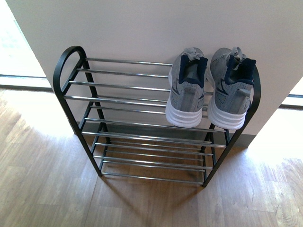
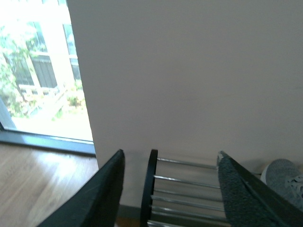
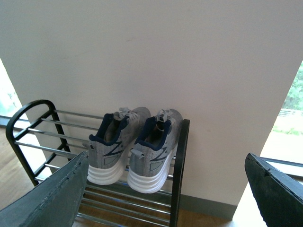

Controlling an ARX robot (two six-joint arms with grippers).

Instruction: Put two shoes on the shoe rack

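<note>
Both pincers are spread wide with nothing in them on my feed. The left gripper (image 2: 170, 155) has its jaws well apart with only the rack's end showing between them. The right gripper (image 3: 165, 158) is open wider and hangs well clear of the shoes. Neither arm shows in the front view.

Count-wise I've got two shoes and one rack. The inner sneaker (image 1: 186, 90) and outer sneaker (image 1: 231, 90) sit just beside each other on the top tier of the shoe rack (image 1: 123, 86), right at its right-hand end. Their toes point at the wall and their heels face me. Both are grey knit with dark navy tongues and collars, grey pull tabs at the heel and chunky ribbed white soles that poke out a bit past the front rod.

The rack is a black metal frame with looped ends and shiny chrome rods across several tiers. It's pushed up against a plain white wall (image 1: 142, 28) on a wood floor (image 1: 47, 189). The left wrist view also catches a bright window (image 2: 38, 71) off to the side.
</note>
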